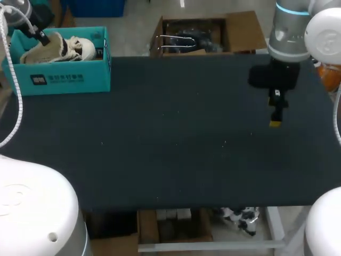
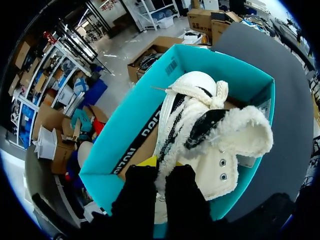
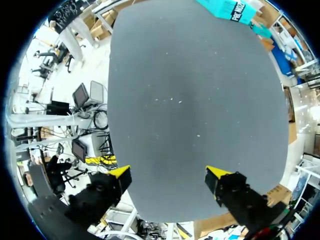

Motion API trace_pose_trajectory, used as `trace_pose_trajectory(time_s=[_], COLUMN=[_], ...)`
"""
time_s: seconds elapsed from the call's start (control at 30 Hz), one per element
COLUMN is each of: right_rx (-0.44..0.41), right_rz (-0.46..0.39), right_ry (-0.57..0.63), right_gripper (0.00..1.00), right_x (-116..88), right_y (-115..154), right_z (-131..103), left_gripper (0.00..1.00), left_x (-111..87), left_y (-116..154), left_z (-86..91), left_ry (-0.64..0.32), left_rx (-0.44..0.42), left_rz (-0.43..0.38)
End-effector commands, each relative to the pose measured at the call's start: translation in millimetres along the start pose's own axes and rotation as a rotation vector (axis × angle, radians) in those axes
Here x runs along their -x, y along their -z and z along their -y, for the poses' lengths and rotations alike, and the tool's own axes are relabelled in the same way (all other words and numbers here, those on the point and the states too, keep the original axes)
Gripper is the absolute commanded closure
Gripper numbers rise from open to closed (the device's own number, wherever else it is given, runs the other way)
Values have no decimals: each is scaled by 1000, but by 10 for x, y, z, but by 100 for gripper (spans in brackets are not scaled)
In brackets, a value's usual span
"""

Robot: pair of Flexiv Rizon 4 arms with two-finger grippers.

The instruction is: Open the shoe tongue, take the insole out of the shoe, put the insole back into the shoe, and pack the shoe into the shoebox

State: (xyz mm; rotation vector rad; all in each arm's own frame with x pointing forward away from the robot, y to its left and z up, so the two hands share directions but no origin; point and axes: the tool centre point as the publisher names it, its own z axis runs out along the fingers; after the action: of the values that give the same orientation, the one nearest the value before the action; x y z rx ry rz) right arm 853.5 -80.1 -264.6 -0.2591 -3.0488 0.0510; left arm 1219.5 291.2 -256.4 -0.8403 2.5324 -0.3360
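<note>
With the shoe [image 2: 200,130] lying in the shoebox [image 1: 58,79] at the far left corner of the surface [image 1: 176,144], my left tool [image 2: 162,172] pinching its fleece collar and my right tool [image 3: 168,173] spread empty, I judge that lifting before release could drag the shoe out.

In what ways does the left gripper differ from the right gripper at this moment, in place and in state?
The left gripper is at the teal shoebox; the right gripper hangs over the dark table, far from it. The left gripper's fingers stand close together, pinching the white shoe by its fleecy edge; the right gripper's fingers are spread wide and hold nothing. Both have black fingers.
</note>
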Motion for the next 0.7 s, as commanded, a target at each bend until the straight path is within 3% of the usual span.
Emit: trace_pose_trajectory(time_s=[0.03,0.2,0.47,0.5,0.53,0.57,0.6,0.7], right_rx=[-2,-2,-2,-2,-2,-2,-2,-2], right_rz=[-1,-1,-1,-1,-1,-1,-1,-1], right_ry=[0,0,0,0,0,0,0,0], right_gripper=[0,0,0,0,0,0,0,0], right_x=[2,2,2,2,2,2,2,2], right_y=[5,5,5,5,5,5,5,5], right_z=[-1,-1,-1,-1,-1,-1,-1,-1], left_gripper=[100,100,100,75,39,15,0,0], left_x=[-11,23,129,154,179,206,223,280], left_y=[-134,-252,-804,-847,-870,-877,-859,-665], left_z=[-26,-44,-27,-31,-40,-50,-63,-79], left_ry=[-40,-56,-12,6,19,37,45,55], left_rx=[9,52,193,197,200,200,193,163], left_rz=[-18,-46,-102,-107,-111,-111,-116,-123])
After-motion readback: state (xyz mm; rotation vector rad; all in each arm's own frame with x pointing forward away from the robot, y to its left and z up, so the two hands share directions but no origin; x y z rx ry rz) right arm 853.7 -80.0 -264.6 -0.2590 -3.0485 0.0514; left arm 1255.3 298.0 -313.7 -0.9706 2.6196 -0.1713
